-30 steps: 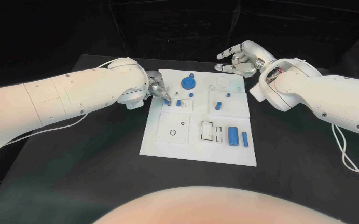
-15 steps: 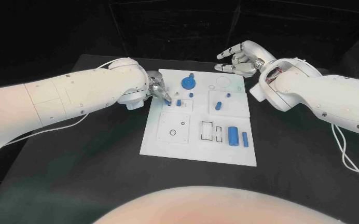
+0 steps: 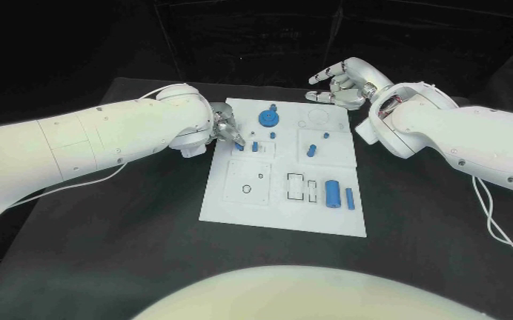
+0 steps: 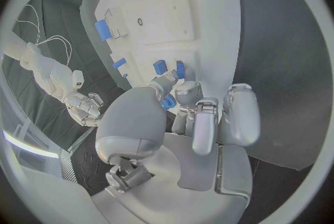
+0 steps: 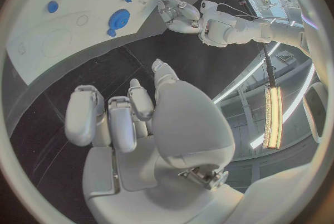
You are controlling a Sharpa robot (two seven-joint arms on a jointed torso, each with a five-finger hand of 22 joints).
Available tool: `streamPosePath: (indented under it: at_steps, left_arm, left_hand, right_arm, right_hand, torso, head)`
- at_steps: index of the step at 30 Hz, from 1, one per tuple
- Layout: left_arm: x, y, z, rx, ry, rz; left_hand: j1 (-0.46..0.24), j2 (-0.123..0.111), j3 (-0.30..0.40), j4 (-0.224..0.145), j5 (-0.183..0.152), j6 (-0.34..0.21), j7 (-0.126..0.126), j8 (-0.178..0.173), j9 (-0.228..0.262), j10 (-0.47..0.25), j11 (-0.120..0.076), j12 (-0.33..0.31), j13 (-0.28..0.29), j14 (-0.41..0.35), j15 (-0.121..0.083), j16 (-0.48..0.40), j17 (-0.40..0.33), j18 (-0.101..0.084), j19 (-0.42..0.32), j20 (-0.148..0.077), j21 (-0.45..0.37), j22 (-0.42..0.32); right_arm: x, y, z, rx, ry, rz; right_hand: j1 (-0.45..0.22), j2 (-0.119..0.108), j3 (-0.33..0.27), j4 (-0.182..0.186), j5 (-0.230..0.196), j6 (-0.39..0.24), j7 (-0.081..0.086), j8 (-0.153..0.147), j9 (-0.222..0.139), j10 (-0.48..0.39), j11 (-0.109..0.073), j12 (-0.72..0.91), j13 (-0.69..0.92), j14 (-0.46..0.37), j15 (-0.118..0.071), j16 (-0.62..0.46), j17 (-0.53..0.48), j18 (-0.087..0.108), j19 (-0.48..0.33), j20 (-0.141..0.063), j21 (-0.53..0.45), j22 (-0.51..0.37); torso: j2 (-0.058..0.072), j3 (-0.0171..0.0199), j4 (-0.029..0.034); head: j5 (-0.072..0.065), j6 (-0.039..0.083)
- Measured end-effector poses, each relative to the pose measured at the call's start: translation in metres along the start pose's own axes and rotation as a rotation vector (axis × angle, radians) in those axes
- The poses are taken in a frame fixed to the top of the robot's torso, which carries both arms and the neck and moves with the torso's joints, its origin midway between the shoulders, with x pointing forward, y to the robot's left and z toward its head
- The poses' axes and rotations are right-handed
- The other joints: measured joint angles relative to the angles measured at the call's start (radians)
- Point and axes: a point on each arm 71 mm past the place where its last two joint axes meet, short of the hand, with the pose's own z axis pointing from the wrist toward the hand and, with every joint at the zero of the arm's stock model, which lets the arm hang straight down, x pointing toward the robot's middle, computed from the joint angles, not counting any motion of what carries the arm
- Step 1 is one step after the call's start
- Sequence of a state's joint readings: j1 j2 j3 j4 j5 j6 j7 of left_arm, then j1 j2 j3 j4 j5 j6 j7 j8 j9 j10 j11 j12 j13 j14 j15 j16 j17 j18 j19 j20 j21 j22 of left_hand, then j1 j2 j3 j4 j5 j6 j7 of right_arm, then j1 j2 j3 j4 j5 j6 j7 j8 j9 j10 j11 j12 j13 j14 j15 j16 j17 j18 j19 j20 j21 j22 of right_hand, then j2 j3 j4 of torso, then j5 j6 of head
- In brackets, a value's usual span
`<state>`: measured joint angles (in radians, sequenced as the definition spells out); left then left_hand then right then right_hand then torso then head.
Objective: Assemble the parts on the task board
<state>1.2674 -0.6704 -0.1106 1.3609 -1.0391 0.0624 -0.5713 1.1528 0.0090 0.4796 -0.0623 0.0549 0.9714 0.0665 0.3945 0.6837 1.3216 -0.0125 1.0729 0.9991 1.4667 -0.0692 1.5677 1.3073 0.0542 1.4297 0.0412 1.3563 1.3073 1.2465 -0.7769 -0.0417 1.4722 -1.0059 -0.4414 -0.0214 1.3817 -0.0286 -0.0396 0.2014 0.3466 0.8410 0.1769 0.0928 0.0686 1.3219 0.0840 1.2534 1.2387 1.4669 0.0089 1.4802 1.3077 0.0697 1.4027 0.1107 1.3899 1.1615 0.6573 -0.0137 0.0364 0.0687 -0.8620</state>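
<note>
While the task board (image 3: 280, 212) lies flat at the middle of the black tabletop (image 3: 128, 224), we see the left hand (image 3: 227, 132) lowered over the board's left edge, its fingertips (image 4: 182, 90) closed round a small blue part (image 4: 168, 102). From the left wrist view we judge that this part is pinched between thumb and finger, just above or touching the board; whether it is already seated we cannot tell. Two more small blue pieces (image 4: 160, 66) stand just beyond the fingertips, so the seat we expect lies directly ahead of the hand, toward the board's middle. The right hand (image 3: 344, 83) hovers off the board's far right corner, released, with fingers apart and nothing in them. A round blue knob (image 3: 268, 118) sits near the far edge, between the two hands. A blue cylinder (image 3: 333, 194) and a thin blue bar (image 3: 350, 198) lie side by side toward the near right of the board, long axes running from near to far. We judge the left hand far nearer the work; the coming move calls for a short push down and forward.
</note>
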Motion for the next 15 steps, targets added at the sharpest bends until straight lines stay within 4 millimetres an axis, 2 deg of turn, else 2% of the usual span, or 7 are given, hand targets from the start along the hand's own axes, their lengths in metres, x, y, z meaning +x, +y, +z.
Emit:
streamPosePath:
  at_steps: [15]
  left_arm:
    - [0.001, 0.0001, 0.0003, 0.0, -0.009, -0.003]
  left_hand:
    - [-0.001, -0.001, 0.005, 0.005, 0.0, 0.004, -0.004, 0.005, 0.0, -0.001, 0.002, 0.0, 0.002, 0.0, 0.0, 0.0, 0.0, 0.0, 0.0, 0.0, 0.0, 0.0]
  right_arm:
    - [0.0, -0.0003, 0.0002, 0.001, 0.001, 0.001]
  right_hand:
    - [0.0, 0.0, 0.0, 0.0, 0.0, 0.0, 0.0, 0.0, 0.0, 0.0, 0.0, 0.0, 0.002, 0.0, 0.0, 0.0, 0.0, 0.0, 0.0, 0.0, 0.0, 0.0]
  torso:
    - [0.0, 0.0001, 0.0]
  head:
    - [0.0, -0.001]
